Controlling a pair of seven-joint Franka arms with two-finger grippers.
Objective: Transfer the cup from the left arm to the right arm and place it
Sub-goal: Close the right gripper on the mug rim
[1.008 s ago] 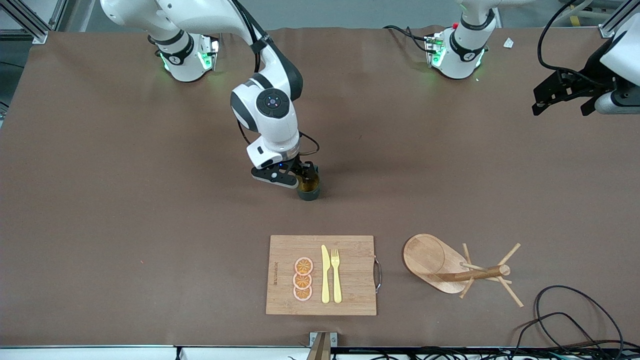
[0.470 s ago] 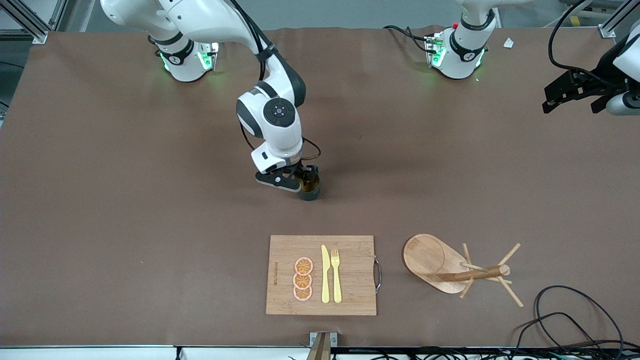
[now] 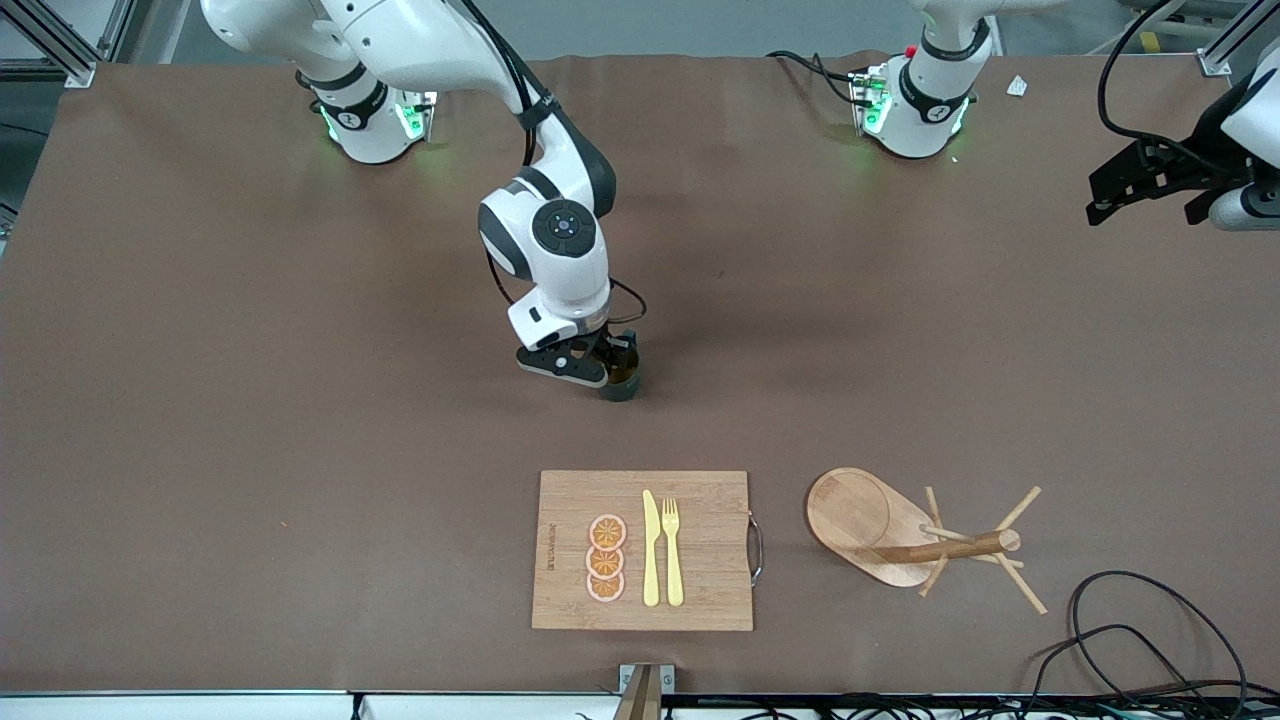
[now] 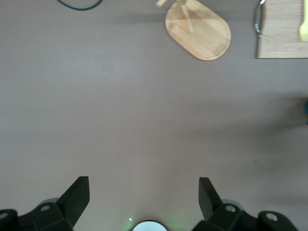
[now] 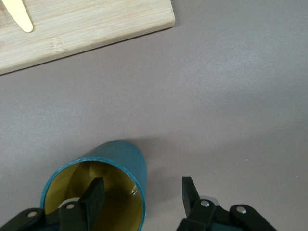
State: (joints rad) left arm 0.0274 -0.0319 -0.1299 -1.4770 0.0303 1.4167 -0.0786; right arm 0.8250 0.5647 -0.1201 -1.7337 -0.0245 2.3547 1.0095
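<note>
Since a second ago the right end effector [image 3: 608,368] has come lower onto the cup [image 3: 622,383], and its fingers have begun to narrow. One finger [image 5: 95,192] now sits inside the yellow hollow and the other outside, with the cup's wall between them. A gap shows at the outer finger, so the fingers straddle the wall but do not yet clamp it.

The cup stands upright on the surface [image 3: 250,400] near its middle, farther from the front camera than the cutting board [image 3: 560,500].

The left end effector [image 4: 144,197] has drawn slightly outward toward its own end of the surface. It waits there in the air, fingers spread wide and holding nothing.

The cup has bare surface on every side. The board, carrying knife [image 3: 650,548], fork [image 3: 672,550] and orange slices [image 3: 606,558], lies near the front edge. The mug stand [image 3: 860,520] stands upright beside it, toward the left arm's end, with a cable [image 3: 1150,620] in the corner.
</note>
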